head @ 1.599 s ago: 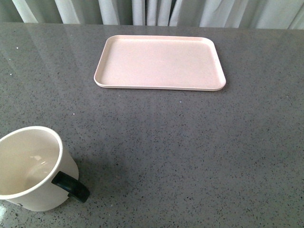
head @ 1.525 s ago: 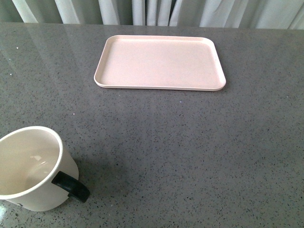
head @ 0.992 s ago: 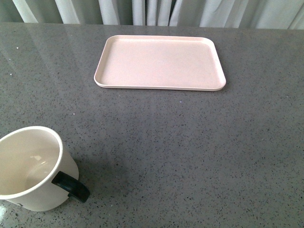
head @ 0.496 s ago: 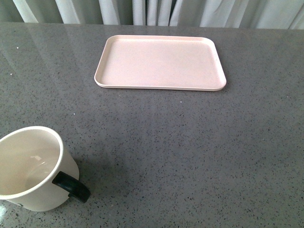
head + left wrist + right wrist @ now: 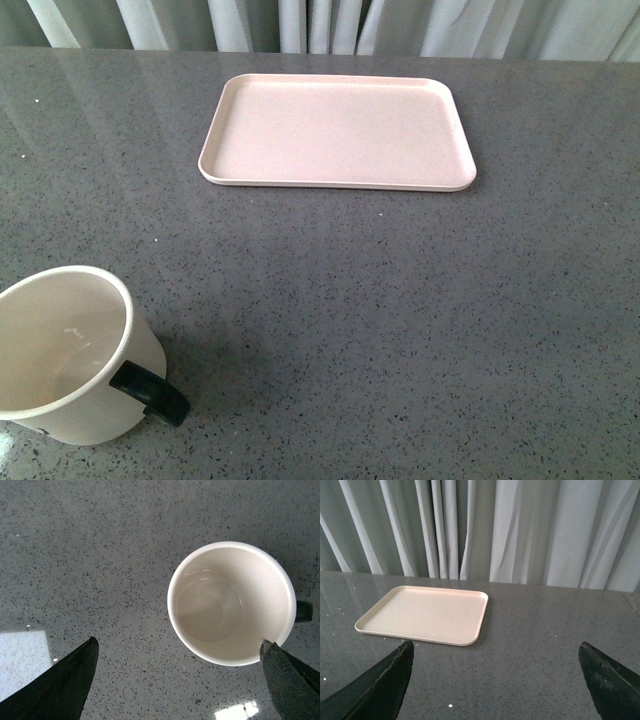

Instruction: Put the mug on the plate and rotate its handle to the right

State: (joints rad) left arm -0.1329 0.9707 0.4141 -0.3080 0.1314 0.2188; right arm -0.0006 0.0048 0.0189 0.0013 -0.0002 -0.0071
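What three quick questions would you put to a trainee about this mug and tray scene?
1. True or false: the mug already stands on the plate.
2. In the front view, the handle sits on which side of the mug? A) the right, B) the left, C) the far side, away from the robot.
3. Fill in: in the left wrist view, the left gripper is ____, its fingers spread wide apart.

Key: 1 false; 2 A; 3 open.
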